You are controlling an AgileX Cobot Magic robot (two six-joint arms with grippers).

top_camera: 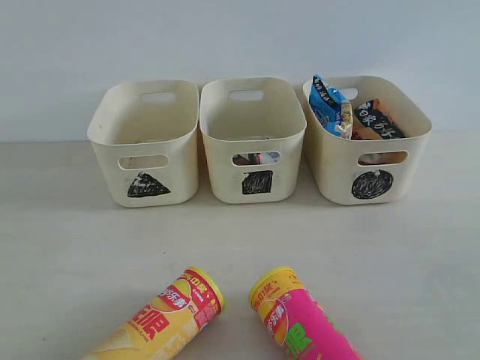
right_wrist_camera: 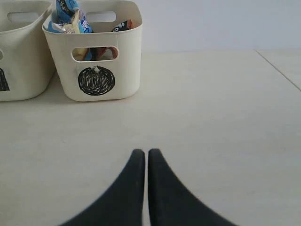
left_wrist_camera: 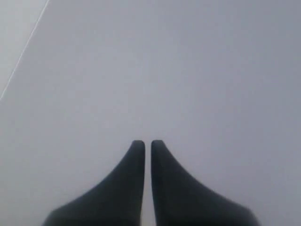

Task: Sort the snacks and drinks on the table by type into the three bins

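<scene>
We see the three bins in a row at the back of the table (top_camera: 60, 247): the triangle bin (top_camera: 105, 169) on the left of the exterior view, the square bin (top_camera: 221, 184) in the middle and the circle bin (top_camera: 334, 176) on the right, each just beside its neighbour. The blue packet (top_camera: 330, 105) and the orange packet (top_camera: 377, 120) stand inside the circle bin, only the blue one's top above its rim, the blue one toward the side nearer the square bin. Through the square bin's front cut-out we glimpse something coloured inside, but we cannot tell what it is. At the front of the table, well apart from the bins, the yellow-red tube (top_camera: 161, 322) and the pink-green tube (top_camera: 304, 322) lie on their sides near each other, yellow lids pointing toward the bins. The left gripper (left_wrist_camera: 143, 143) has its dark fingers drawn together with only a thin slit between them and nothing in its grasp — behind it we see only a plain pale surface. The right gripper (right_wrist_camera: 141, 153) is closed the same way, empty, over bare table with the circle bin well ahead of it.
</scene>
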